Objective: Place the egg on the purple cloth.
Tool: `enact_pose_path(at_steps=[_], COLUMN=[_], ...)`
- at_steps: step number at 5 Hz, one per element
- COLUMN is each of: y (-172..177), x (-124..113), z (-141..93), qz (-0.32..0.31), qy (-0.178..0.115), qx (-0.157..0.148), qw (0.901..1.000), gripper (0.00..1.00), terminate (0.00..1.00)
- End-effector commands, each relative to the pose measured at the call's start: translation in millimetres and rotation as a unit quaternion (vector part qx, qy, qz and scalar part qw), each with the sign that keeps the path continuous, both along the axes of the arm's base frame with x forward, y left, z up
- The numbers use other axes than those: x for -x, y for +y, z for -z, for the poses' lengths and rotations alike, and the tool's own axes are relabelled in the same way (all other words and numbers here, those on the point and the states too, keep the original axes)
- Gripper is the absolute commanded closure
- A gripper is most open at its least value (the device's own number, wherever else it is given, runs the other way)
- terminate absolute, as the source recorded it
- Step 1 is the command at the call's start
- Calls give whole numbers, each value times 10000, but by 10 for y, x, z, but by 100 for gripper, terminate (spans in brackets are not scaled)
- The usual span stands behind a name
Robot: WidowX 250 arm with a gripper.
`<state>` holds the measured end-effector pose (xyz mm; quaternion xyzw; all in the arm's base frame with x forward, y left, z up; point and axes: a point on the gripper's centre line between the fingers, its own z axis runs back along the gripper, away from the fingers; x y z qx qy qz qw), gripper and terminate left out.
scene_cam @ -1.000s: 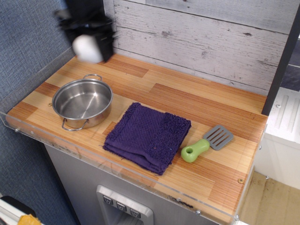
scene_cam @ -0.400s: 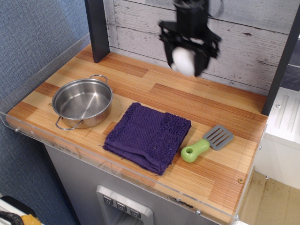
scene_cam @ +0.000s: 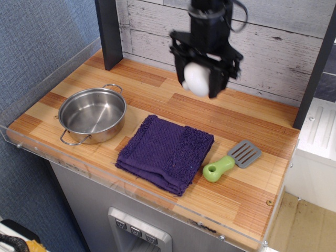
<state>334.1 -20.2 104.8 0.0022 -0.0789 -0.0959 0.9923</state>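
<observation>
One egg (scene_cam: 196,80), white and matte, is clamped in your gripper (scene_cam: 199,79): jaws closed around it, black fingers on both sides, held high above the table (scene_cam: 252,194) near the back edge, roughly mid-width. Step in hand looks like the carry, grasp done, release not yet done. The purple cloth (scene_cam: 166,153) lies flat toward the front edge, about centre, between the steel pot (scene_cam: 92,115) toward the left edge and the green-handled spatula (scene_cam: 231,160) toward the right edge. Next you likely need to bring the egg forward and slightly left until it is over the cloth's middle, lower until it touches the terry, then open. Release low, it may roll.
</observation>
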Motion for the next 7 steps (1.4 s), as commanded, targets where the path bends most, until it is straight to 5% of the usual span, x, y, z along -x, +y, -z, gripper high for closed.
enact_pose_path(at_steps=[1, 4, 6, 7], y=[77, -114, -39, 31], x=[373, 365, 393, 469], z=[-171, 588, 585, 411], qz=[-12, 112, 57, -45], qy=[-366, 91, 167, 207], qx=[76, 19, 19, 111], qw=[9993, 9999, 9998, 9997], gripper=[100, 100, 100, 0], terminate=[0, 0, 0, 0])
